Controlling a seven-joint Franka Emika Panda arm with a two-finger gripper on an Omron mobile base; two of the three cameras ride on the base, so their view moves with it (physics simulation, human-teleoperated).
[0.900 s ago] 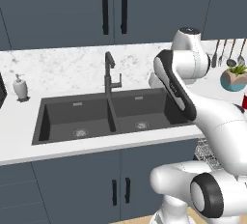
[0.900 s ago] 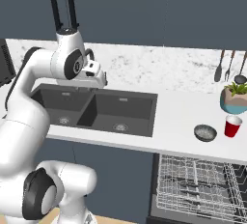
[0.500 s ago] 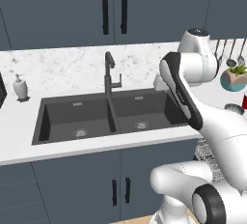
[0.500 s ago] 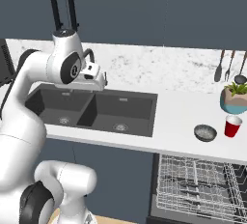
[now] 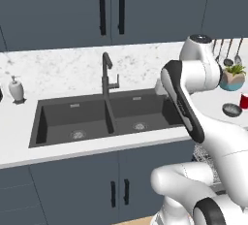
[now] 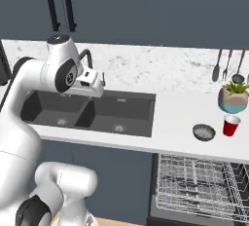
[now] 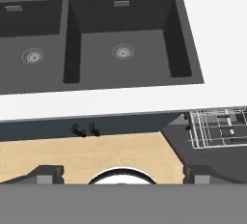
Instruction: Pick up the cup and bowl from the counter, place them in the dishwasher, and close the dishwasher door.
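The red cup (image 6: 231,125) stands on the white counter (image 6: 175,115) at the right, beside the dark grey bowl (image 6: 204,132). The left base view has the cup (image 5: 244,100) and bowl (image 5: 231,109) at its right edge. Below them the dishwasher is open, its white wire rack (image 6: 197,181) pulled out over the dropped door (image 7: 190,153). My gripper (image 7: 123,175) hangs open and empty in front of the sink, well left of the cup and bowl. Its fingertips (image 7: 46,173) stand far apart.
A dark double sink (image 6: 92,113) with a black faucet (image 5: 107,76) is set into the counter. A teal plant pot (image 6: 232,99) stands just behind the cup, with utensils (image 6: 227,66) hanging on the wall. A soap dispenser (image 5: 16,89) sits far left. Wooden floor (image 7: 87,153) lies below.
The arm's upper links have turned a little toward the right of the left base view. Cup, bowl and dishwasher rack have not moved.
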